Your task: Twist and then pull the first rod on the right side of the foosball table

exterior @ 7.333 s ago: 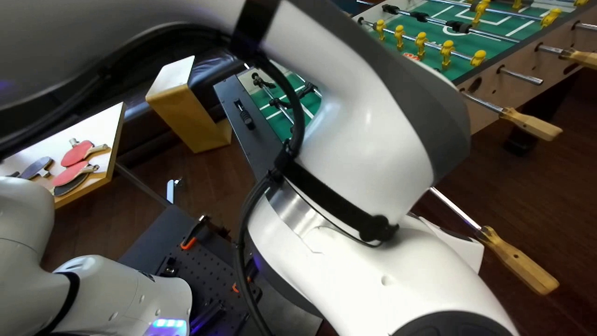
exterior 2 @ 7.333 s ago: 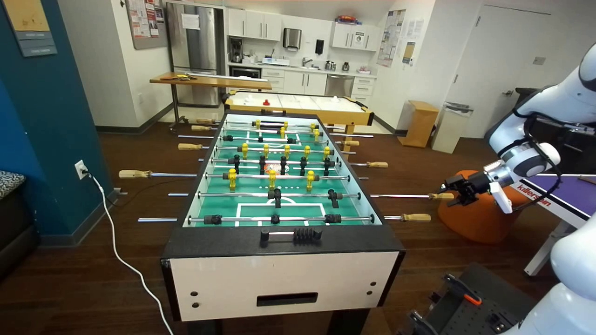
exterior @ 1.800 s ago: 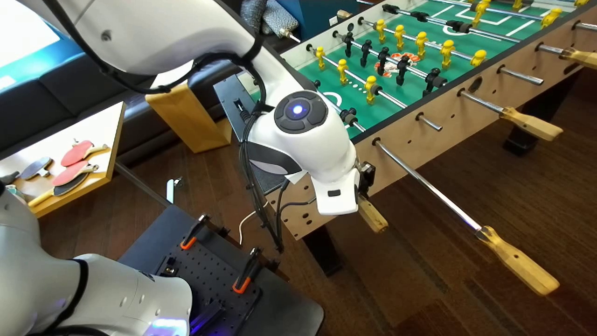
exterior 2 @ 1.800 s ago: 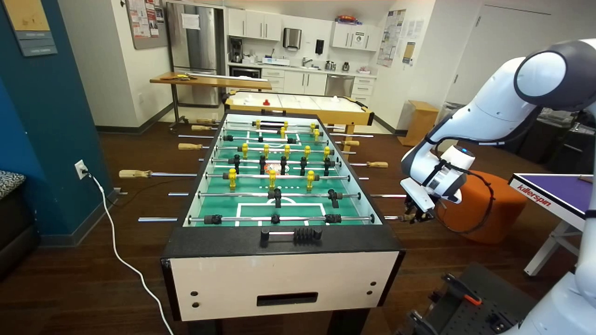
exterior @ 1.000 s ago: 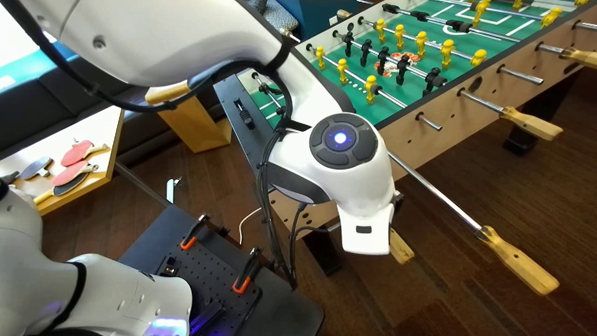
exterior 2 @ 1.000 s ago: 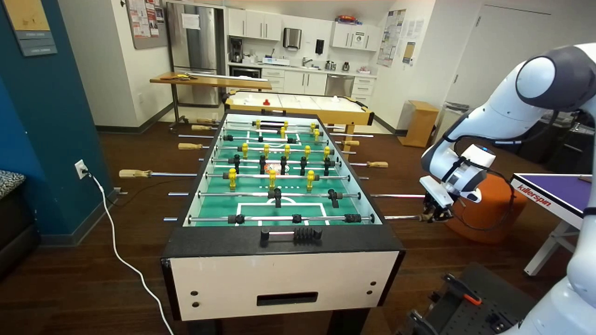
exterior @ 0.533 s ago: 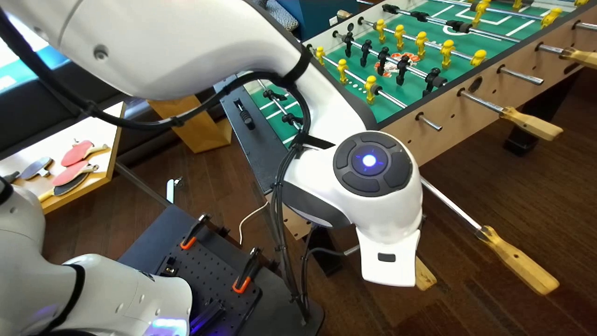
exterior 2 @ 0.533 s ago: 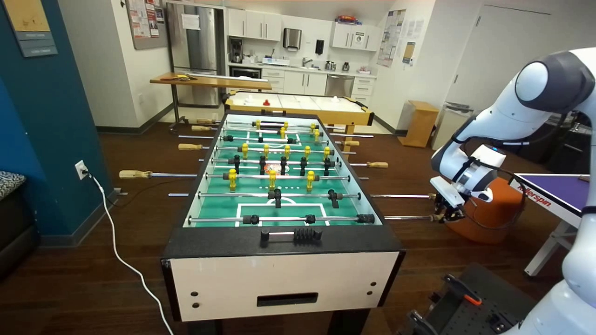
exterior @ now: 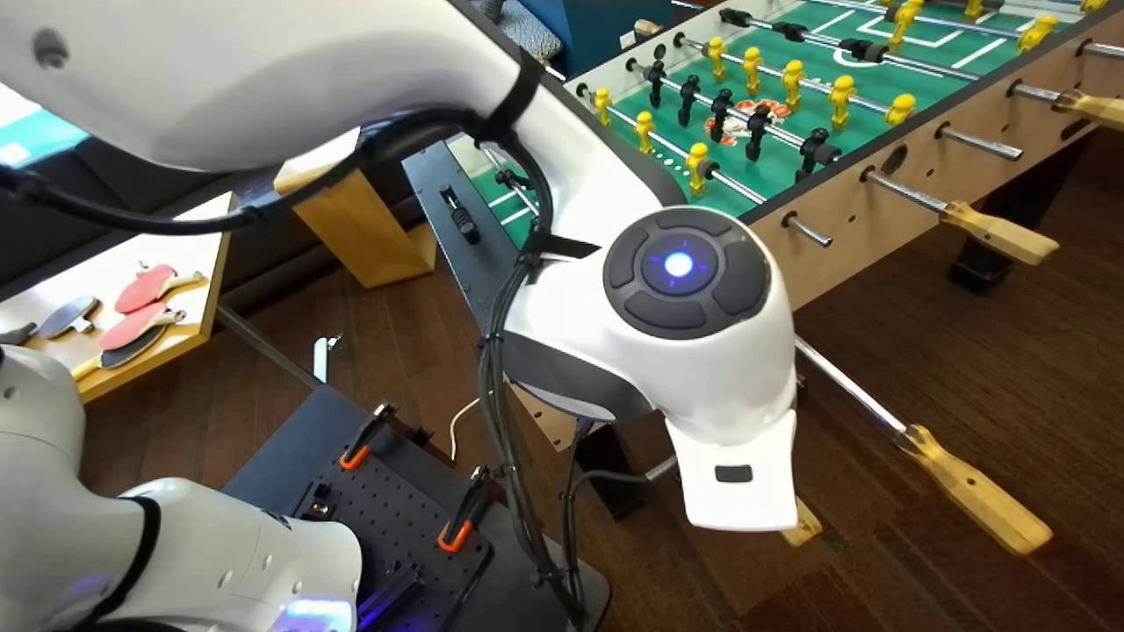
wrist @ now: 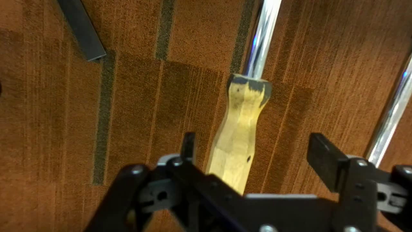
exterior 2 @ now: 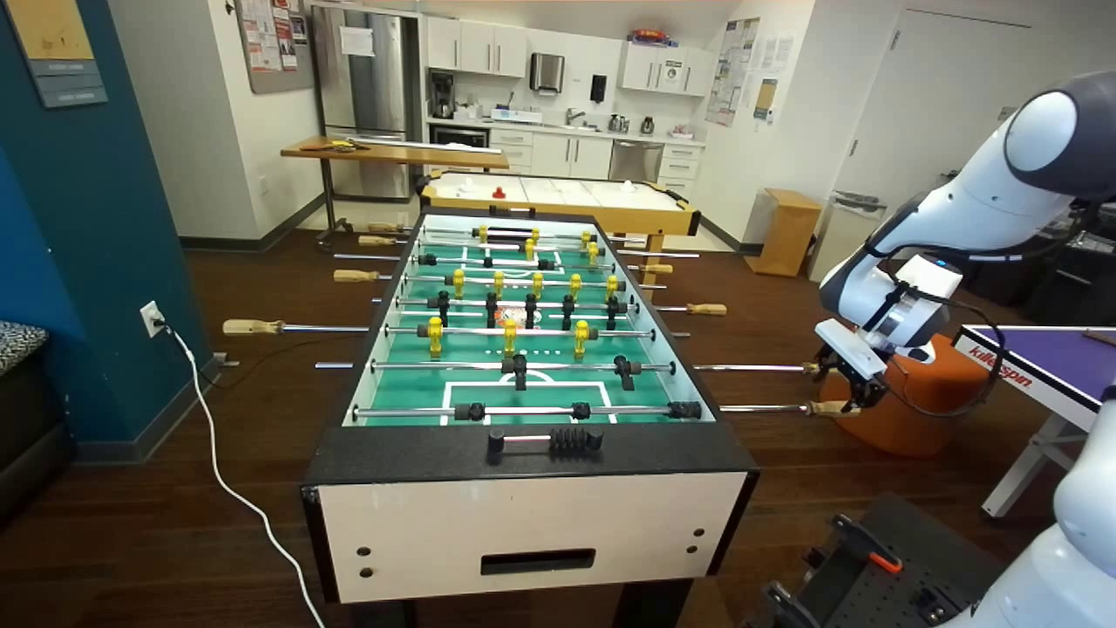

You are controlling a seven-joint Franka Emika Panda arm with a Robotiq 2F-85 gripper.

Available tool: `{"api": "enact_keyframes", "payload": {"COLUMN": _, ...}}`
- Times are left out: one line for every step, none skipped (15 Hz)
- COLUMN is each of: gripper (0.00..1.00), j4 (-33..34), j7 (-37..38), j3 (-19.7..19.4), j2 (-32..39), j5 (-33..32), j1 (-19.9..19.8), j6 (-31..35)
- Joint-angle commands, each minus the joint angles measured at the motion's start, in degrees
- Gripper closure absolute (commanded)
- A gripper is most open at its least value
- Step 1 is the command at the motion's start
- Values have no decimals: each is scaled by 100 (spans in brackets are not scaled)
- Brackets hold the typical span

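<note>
The first rod is a thin silver rod (exterior 2: 763, 408) drawn far out of the near end of the foosball table (exterior 2: 392, 453). Its tan wooden handle (exterior 2: 828, 408) also shows in the wrist view (wrist: 236, 129), dark-worn at its neck. In an exterior view only the handle's tip (exterior: 803, 527) shows; my arm hides the rest. My gripper (wrist: 252, 146) is open. Its fingers are apart on either side of the handle in the wrist view, with gaps on both sides. In an exterior view the gripper (exterior 2: 861, 392) sits at the handle's outer end, slightly above it.
The second rod's handle (exterior: 975, 487) sticks out beside the first; its rod (wrist: 392, 112) runs along the right of the wrist view. An orange seat (exterior 2: 898, 436) and purple table (exterior 2: 1046, 358) stand beyond the gripper. A black cart (exterior: 395, 491) carries clamps.
Earlier my gripper was near the second handle, then at the first handle. The first rod slid outward with it. Since half a second ago the gripper has risen off the handle; the rod stayed.
</note>
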Motion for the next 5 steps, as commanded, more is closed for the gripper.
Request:
{"api": "enact_keyframes", "payload": {"gripper": 0, "j4": -555, "j7": 75, "j3": -152, "j2": -899, "j5": -611, "j1": 171, "j6": -197}}
{"api": "enact_keyframes", "payload": {"gripper": 0, "j4": -632, "j7": 114, "j3": -143, "j2": -1041, "j5": -768, "j1": 176, "j6": -203}}
{"api": "enact_keyframes", "payload": {"gripper": 0, "j4": -693, "j7": 135, "j3": -119, "j2": -1155, "j5": -896, "j1": 165, "j6": -213}}
{"api": "enact_keyframes", "payload": {"gripper": 0, "j4": -754, "j7": 140, "j3": -88, "j2": -1269, "j5": -1004, "j1": 138, "j6": -226}}
{"api": "enact_keyframes", "payload": {"gripper": 0, "j4": -804, "j7": 167, "j3": -73, "j2": -1366, "j5": -1103, "j1": 120, "j6": -246}}
